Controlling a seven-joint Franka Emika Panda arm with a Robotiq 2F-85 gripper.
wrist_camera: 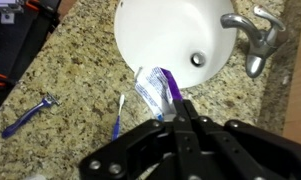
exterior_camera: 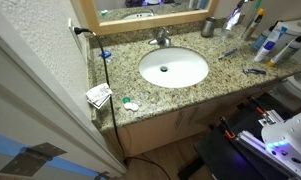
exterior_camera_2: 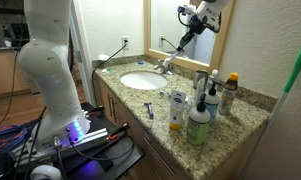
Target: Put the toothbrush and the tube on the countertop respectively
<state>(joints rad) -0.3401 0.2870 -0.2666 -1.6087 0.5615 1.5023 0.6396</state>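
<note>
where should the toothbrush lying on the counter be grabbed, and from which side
probably mid-handle, straight down from above, closing across its thin width: the toothbrush lies flat on the countertop beside the sink, with bare granite either side

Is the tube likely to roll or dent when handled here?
The tube looks soft and flattened, so the tool probably dents it. Being small, it seems light; its flat body should rest on the countertop rather than roll.
</note>
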